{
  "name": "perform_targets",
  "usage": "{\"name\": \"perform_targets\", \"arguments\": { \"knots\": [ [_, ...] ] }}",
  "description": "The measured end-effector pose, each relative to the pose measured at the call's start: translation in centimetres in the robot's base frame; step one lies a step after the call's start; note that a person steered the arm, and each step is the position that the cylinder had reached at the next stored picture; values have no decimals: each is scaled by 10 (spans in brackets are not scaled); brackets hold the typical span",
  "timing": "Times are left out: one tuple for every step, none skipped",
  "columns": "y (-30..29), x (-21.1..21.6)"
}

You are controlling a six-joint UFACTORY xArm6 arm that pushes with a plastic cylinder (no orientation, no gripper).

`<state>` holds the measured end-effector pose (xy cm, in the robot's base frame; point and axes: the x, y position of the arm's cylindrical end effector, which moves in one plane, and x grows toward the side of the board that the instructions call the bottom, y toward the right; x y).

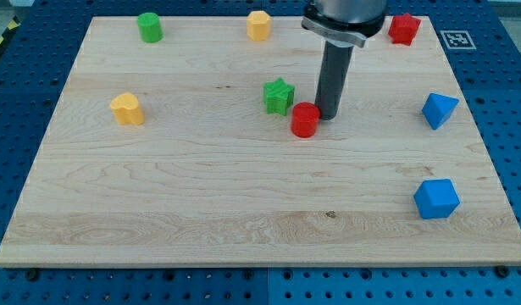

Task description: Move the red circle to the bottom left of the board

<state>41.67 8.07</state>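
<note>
The red circle point(305, 119) stands a little right of the board's middle, in its upper half. My tip point(329, 114) is at the circle's right side, touching or nearly touching it. The dark rod rises from there toward the view's top. A green star point(279, 96) sits just up and left of the red circle, a small gap between them.
A green circle point(150, 26) and a yellow hexagon-like block point(258, 25) sit along the top edge. A red star point(404, 29) is at the top right. A yellow block point(127, 109) is at the left. Two blue blocks point(439, 110) point(435, 198) are at the right. The wooden board point(201, 203) lies on a blue perforated table.
</note>
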Motion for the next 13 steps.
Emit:
{"name": "perform_targets", "arguments": {
  "knots": [
    [-17, 2],
    [-30, 10],
    [-46, 24],
    [-63, 37],
    [-80, 48],
    [-93, 61],
    [-106, 77],
    [-119, 89],
    [-135, 100],
    [-151, 107],
    [-167, 115],
    [-182, 129],
    [-193, 151]
  ]
}}
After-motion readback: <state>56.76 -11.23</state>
